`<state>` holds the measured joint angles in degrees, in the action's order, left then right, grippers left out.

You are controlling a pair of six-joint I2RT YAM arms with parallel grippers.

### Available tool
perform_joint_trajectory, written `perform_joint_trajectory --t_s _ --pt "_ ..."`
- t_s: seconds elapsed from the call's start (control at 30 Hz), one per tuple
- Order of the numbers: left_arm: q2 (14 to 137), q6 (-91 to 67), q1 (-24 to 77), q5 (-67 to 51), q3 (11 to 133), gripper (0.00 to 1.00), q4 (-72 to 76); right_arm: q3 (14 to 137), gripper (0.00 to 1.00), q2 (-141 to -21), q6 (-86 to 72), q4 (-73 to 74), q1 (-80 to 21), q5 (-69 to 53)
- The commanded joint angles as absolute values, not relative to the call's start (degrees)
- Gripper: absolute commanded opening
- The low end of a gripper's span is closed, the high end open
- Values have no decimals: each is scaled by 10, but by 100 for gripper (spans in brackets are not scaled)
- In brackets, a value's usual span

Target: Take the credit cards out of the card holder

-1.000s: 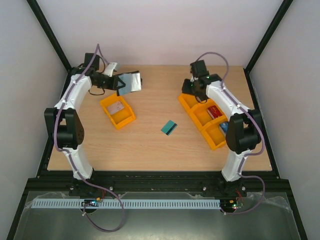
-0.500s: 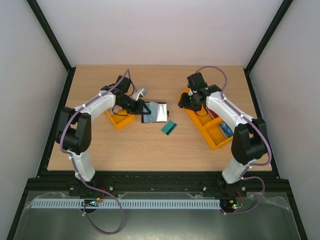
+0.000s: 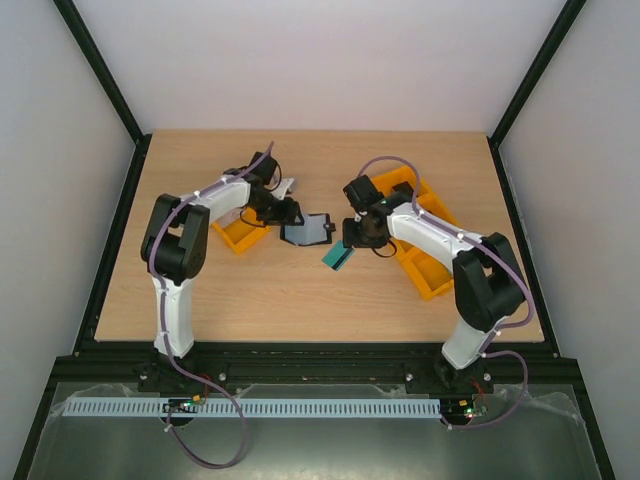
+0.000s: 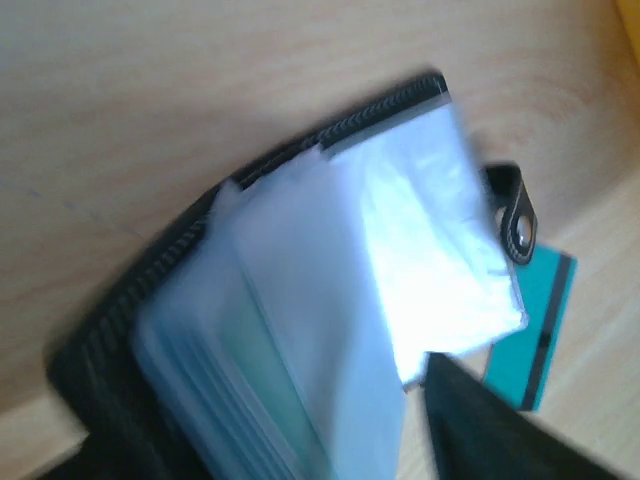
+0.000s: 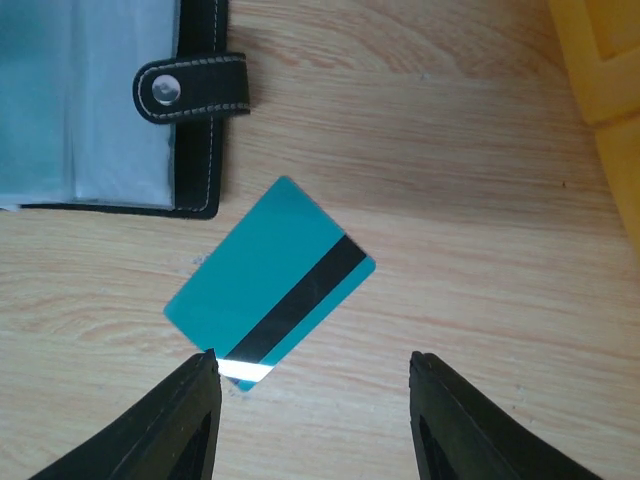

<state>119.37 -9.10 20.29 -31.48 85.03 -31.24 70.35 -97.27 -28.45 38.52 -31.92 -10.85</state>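
Plainly, one loose credit card (image 5: 270, 285), one card holder (image 3: 308, 232)

I see the holder (image 3: 307, 231) lying open on the surface, black outside, its pale blue-grey sleeves facing up and its snap tab sticking out toward the one card (image 5: 270, 300) that is out. That card is teal with a black stripe, flat on the wood, turned diagonally, just beside the holder's tab edge without touching it.
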Motion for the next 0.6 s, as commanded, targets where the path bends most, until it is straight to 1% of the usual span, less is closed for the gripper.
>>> perform_joint_trajectory --t_s 0.0,0.03,0.13,0.27,0.43,0.57 --pt "1210 -53 206 -209 898 69 -345 691 50 -995 -255 333 -327 -41" --pt "1204 -50 206 -194 893 71 -341 677 50 -993 -252 315 -327 -40" --pt "1169 -34 211 -180 873 74 -327 636 50 -977 -243 265 -328 -43" --pt "1116 -18 220 -161 850 82 -327 622 50 -949 -241 244 -329 -62" --pt "1092 -22 220 -171 830 83 -334 605 50 -907 -255 207 -329 -106" --pt "1085 -30 220 -193 832 83 -331 582 50 -889 -297 118 -329 -178"
